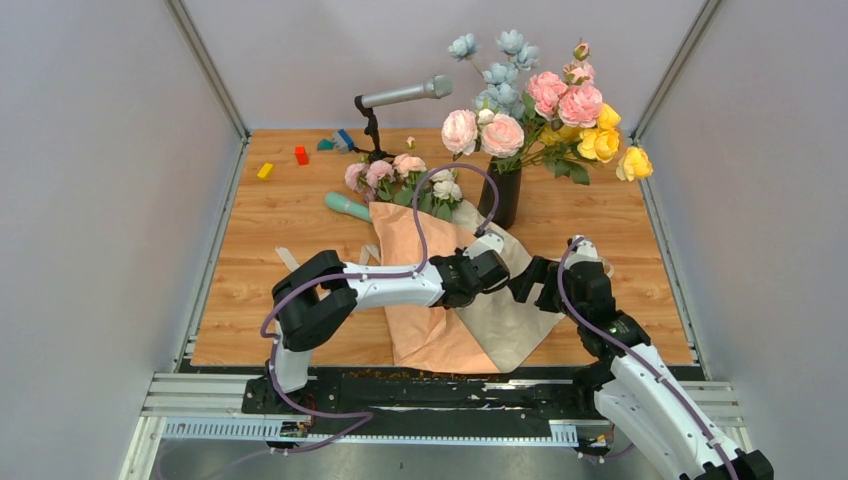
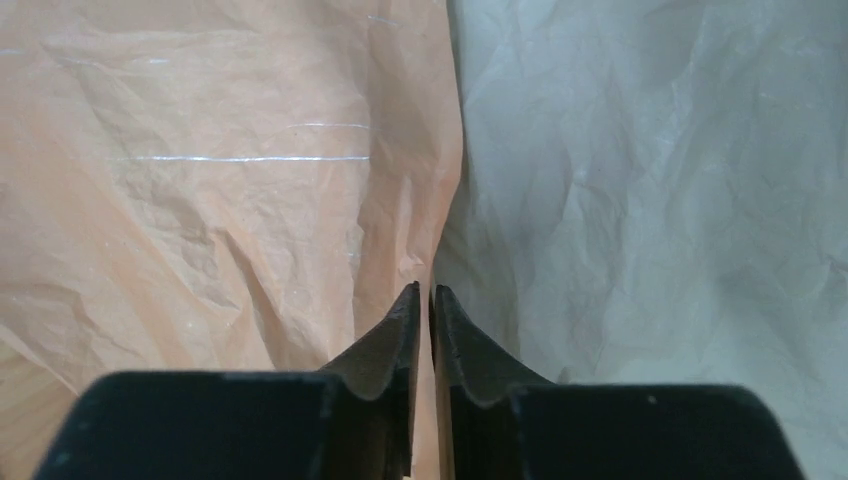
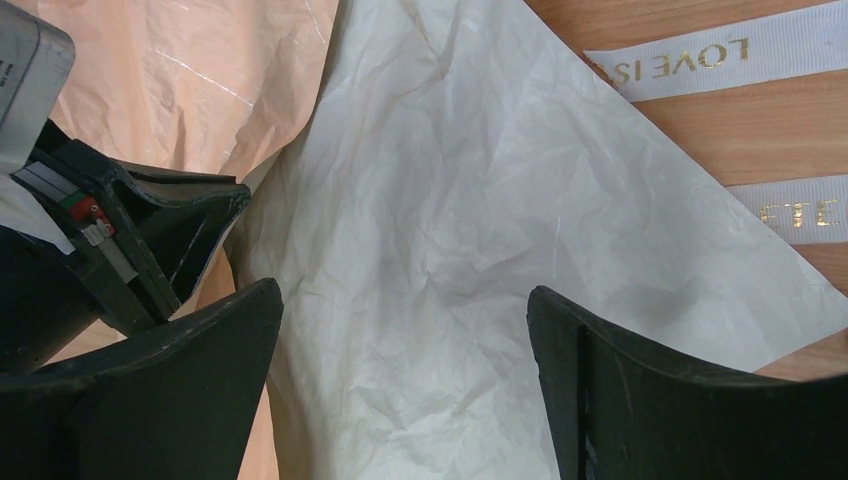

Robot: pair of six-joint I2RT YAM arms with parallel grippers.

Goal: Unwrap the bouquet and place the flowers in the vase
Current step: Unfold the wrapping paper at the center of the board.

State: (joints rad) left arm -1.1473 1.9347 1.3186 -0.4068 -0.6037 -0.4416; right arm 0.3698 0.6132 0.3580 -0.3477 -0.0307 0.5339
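wrapping in hand. bouquet point(image 1: 410, 238) is lying mid-desk point(image 1: 260, 270), flowers point(image 1: 398, 176) pointing toward the vase point(image 1: 500, 200) in the far half. left fingers point(image 2: 385, 352) are pinching the peach paper point(image 2: 200, 200) at its fold; right fingers point(image 3: 170, 390) are hanging apart over beige lining point(image 3: 450, 250). next, probably: folding the paper around the flowers.

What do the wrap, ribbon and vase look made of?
Wrap: thin matte paper, judging by its sharp crinkles and creases. Ribbon: flat cream band with gold lettering, probably woven fabric. Vase: dark and smooth, maybe glazed ceramic or glass; too small to tell.
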